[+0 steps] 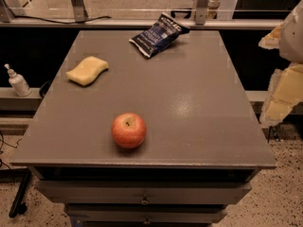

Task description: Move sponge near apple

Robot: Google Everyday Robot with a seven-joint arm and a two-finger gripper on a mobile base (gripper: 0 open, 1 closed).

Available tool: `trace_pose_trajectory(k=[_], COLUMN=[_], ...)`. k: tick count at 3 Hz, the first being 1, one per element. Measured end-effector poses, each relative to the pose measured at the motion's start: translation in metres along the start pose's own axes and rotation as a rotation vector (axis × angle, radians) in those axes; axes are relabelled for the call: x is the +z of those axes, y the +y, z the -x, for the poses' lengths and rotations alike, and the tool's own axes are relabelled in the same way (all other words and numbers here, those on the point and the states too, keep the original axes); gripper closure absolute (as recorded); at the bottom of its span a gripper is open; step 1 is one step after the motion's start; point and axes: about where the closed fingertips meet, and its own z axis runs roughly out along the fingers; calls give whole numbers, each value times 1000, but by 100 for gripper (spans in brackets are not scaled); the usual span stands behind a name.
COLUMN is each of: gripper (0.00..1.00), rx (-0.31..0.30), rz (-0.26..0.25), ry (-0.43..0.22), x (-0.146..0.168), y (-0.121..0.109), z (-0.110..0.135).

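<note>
The gripper [271, 79] hangs at the far right edge of the frame, off the side of the grey table [199, 108] and above floor level, with only the end of the arm showing and the rest cut off by the frame. Its two flat yellowish fingers [284, 96] stand apart, one high and one lower, open with nothing between them. Over to the upper left of the tabletop lies the sponge [87, 70], pale yellow with wavy sides, flat on the surface and well apart from the gripper. The apple [129, 130] sits at the lower centre, near the front edge of the table, red-orange with its stem dimple facing up, clearly separated from the sponge. At the top centre a dark blue chip bag [158, 34] rests near the back edge, tilted on a diagonal. On a ledge at the left of the frame stands a small white pump bottle [18, 82]. Below the tabletop, drawer fronts [142, 200] run across the bottom.
</note>
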Motion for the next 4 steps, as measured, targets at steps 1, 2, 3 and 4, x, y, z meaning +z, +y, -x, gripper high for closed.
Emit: trace_pose_trajectory(k=[1, 2, 3, 4], gripper=[0, 0, 0, 0], rx=[0, -41, -127, -232], rz=[0, -18, -36, -42], ry=[0, -63, -183, -339], x=[0, 10, 33, 61], y=[0, -12, -37, -64], z=[0, 18, 67, 143])
